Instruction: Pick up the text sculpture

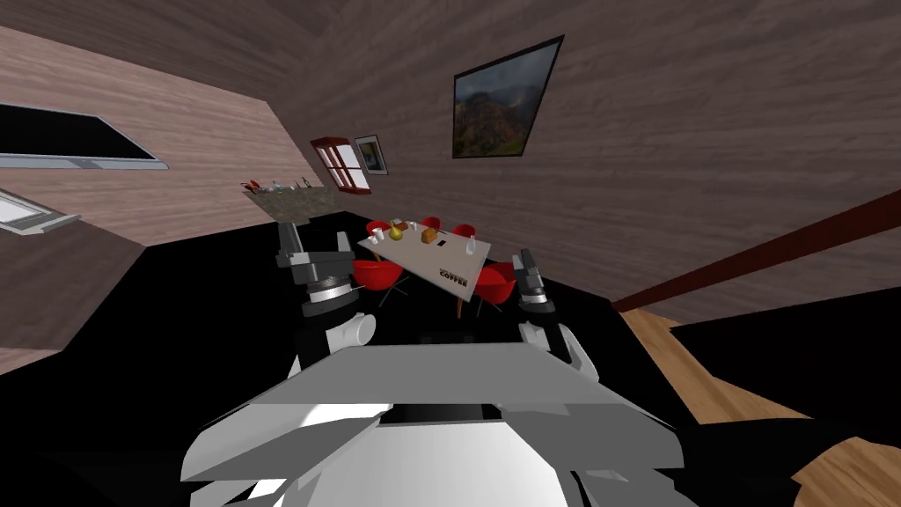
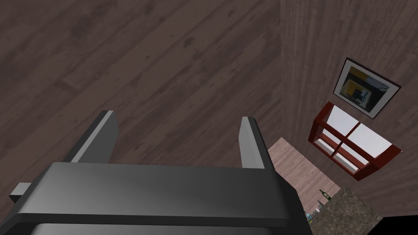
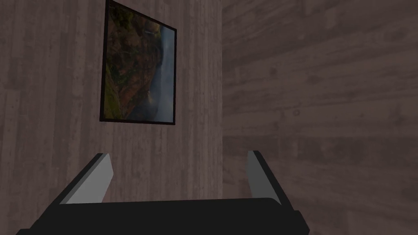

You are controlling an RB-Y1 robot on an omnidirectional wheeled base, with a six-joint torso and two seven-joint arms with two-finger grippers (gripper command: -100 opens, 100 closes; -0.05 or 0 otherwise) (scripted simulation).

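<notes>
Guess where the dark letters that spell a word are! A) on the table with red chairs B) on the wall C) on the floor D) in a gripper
A: the text sculpture sits on the light table, near the end closest to the robot, while the left gripper and right gripper are both open and hold nothing.

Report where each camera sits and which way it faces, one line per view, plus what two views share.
Head view: on the head, tilted down and forward at the table bearing the text sculpture; left gripper and right gripper flank it.
Left wrist view: on the left hand, facing a red window; its open fingers show.
Right wrist view: on the right hand, facing a painting; its open fingers show.
Shared: the head view also holds that window and painting.
</notes>
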